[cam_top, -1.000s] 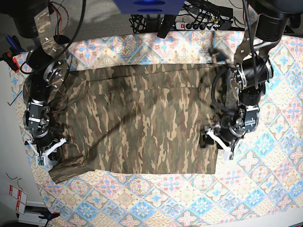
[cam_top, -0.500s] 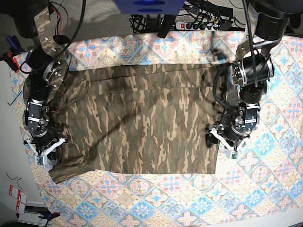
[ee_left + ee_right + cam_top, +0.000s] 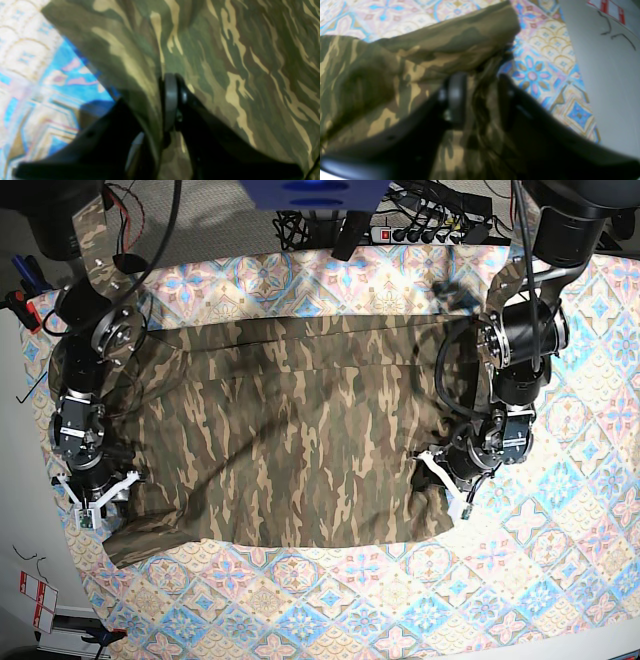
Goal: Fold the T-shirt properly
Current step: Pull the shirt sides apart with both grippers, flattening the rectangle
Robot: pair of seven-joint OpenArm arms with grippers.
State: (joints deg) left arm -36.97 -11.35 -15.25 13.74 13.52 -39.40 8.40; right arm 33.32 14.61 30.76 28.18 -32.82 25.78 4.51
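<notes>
Jaws of left gripper (image 3: 160,100) half buried in T-shirt (image 3: 225,62) fold

There is one T-shirt (image 3: 290,450), one patterned cloth (image 3: 560,570) under it, two grippers, left gripper (image 3: 443,488) and right gripper (image 3: 100,502), and one power strip (image 3: 430,230) at twelve o'clock.

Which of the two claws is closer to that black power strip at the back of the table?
The left gripper. It sits at the T-shirt's edge, on the side below the power strip; the right gripper is at the far opposite corner.
</notes>
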